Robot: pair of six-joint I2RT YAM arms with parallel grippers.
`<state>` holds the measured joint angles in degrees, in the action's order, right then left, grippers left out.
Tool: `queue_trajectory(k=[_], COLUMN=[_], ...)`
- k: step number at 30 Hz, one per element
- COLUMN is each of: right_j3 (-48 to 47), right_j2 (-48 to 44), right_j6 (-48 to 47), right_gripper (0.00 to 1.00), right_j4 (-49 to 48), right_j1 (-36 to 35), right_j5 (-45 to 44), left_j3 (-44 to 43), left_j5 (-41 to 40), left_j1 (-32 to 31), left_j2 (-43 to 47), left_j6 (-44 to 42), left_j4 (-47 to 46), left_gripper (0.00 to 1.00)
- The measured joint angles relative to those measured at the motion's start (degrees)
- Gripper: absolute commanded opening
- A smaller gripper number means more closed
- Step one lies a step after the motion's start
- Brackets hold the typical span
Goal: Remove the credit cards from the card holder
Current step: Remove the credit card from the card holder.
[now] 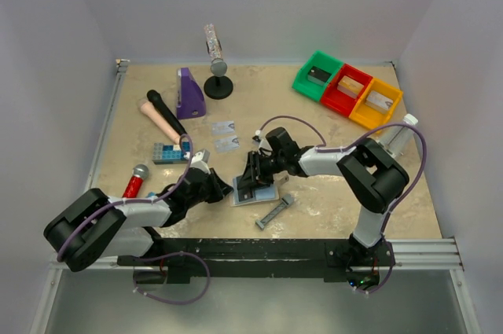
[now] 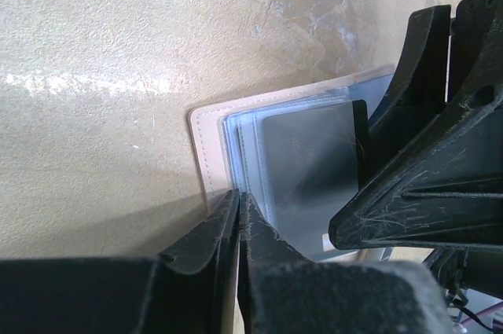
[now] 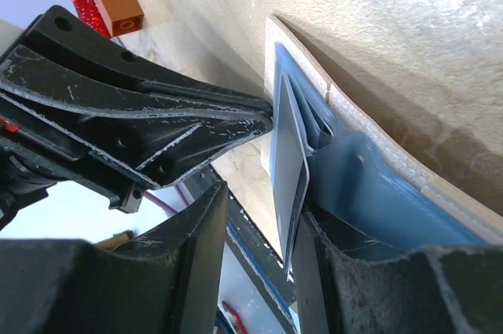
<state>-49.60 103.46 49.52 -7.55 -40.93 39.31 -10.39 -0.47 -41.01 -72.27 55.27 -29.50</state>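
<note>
The flat bifold card holder (image 1: 256, 192) lies open on the mottled beige bench (image 1: 330, 200) — stitched tan edging, glossy blue-grey pockets. The left claw (image 2: 238, 196) is closed, with its tips at that edging. The scuffed black right claw (image 3: 263, 204) stands parted around a smooth pale grey card (image 3: 289, 169) that sticks out of a pocket.

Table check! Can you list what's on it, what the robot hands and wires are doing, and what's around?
Surface: mottled beige table.
Job's things: card holder lies open; two grey credit cards lie on the table; another card sticks out of a pocket.
Clutter: blue block, black microphone, red microphone, purple stand, three bins, grey bar.
Hands: left hand shut at the holder's edge; right hand open around the card.
Cables: purple cables loop along both arms.
Surroundings: plain pale walls.
</note>
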Motion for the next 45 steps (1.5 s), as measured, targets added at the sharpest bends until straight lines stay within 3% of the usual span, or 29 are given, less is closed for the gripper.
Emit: queue_trajectory(k=[3,19,23,26,45], right_j3=[0.00,0.00,0.02,0.04,1.22], right_j2=[-0.31,-4.52,-4.52,-4.52,-6.45], right_j6=[-0.50,-2.43,-2.69,-3.04,-3.48], right_gripper=[0.39,0.37,0.25,0.22,0.21], right_j4=[0.85,3.82,4.13,4.17,4.24], right_j1=[0.00,0.48,0.55,0.59,1.77], right_j5=[-0.63,-2.12,-2.34,-2.49,-2.80], left_j3=[0.00,-0.24,-0.24,-0.24,0.00], left_j5=[-0.20,-1.25,-1.29,-1.31,-2.86], left_j1=[0.00,0.00,0.00,0.00,0.00], left_j2=[-0.22,-0.26,-0.26,-0.26,0.68], left_j6=[-0.24,-0.33,-0.33,-0.31,-0.26], left_j4=[0.07,0.68,0.68,0.68,1.44], left_gripper=[0.00,0.00,0.00,0.00,0.00])
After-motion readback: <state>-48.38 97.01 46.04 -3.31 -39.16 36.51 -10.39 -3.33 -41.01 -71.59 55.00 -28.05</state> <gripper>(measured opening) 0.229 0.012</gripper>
